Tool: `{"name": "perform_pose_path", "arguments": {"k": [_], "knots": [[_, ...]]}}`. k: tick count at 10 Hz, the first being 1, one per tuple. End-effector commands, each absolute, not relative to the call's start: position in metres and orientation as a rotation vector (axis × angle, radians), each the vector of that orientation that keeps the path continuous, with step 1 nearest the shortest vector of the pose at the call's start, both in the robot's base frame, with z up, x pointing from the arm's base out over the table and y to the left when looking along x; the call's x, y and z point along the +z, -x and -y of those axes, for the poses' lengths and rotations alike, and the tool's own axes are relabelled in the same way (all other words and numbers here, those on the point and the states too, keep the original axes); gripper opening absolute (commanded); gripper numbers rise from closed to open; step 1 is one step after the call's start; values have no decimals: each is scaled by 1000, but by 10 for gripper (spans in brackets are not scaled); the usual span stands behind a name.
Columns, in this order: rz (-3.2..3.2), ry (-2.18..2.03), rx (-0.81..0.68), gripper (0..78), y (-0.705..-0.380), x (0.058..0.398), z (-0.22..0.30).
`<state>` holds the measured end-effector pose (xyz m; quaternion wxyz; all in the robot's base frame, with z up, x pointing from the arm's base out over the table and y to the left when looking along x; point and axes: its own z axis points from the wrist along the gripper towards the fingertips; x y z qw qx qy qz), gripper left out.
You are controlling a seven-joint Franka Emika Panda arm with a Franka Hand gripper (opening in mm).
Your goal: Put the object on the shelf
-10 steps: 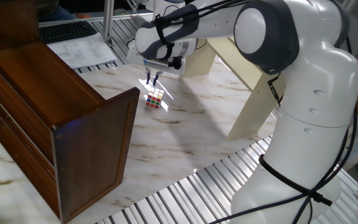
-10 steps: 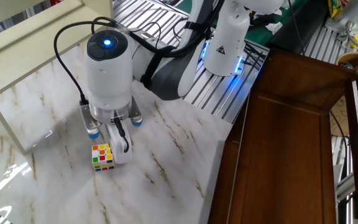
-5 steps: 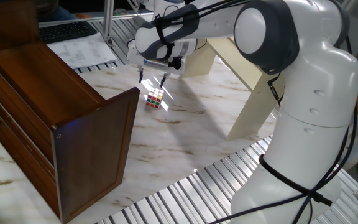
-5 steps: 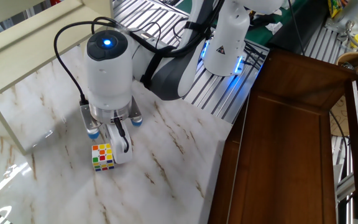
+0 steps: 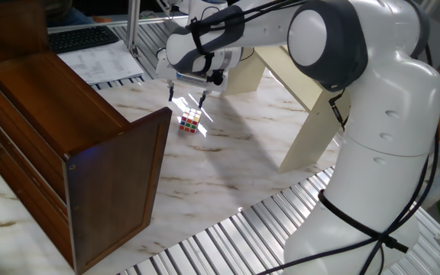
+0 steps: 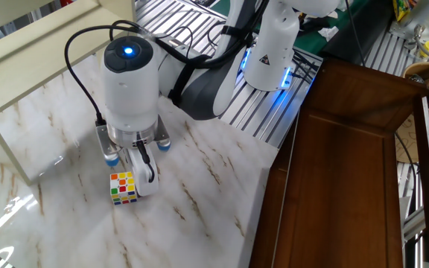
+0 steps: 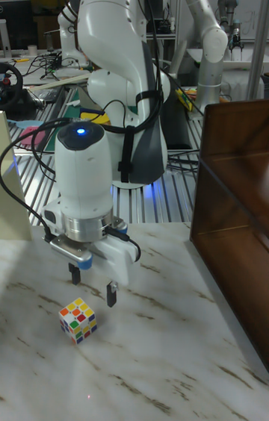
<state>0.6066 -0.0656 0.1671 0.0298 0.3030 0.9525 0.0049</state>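
The object, a small multicoloured cube (image 5: 191,121), lies on the marble table between the dark cabinet and the shelf. My gripper (image 5: 188,95) hangs just above it, open, its two fingers spread apart and holding nothing. In the tall fixed view the cube (image 7: 78,319) sits slightly below and left of the gripper (image 7: 93,284), apart from both fingertips. The other fixed view shows the cube (image 6: 123,187) right beside one finger (image 6: 147,172). The cream shelf (image 5: 308,114) stands behind and to the right of the cube, and its boards (image 6: 28,52) fill the top left of the other fixed view.
A large dark brown wooden cabinet (image 5: 75,153) stands close to the cube on the left side; its top (image 6: 348,171) shows in the other fixed view. The robot's white body (image 5: 380,153) is at the table's right. Ribbed metal strips (image 5: 235,237) border the marble top.
The fingers were close together above the cube one second ago and have since spread apart. The cube and the arm have stayed in place.
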Motion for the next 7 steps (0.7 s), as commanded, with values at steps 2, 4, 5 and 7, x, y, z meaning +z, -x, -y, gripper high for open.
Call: {"name": "perform_pose_path", "arguments": {"k": [2,4,5,7], "knots": [[-2910,-914,24,775,-611,133,91],[-2911,-909,24,775,-612,131,93],[-2906,-916,15,775,-612,130,93],[-2900,-927,7,775,-612,127,94]]}}
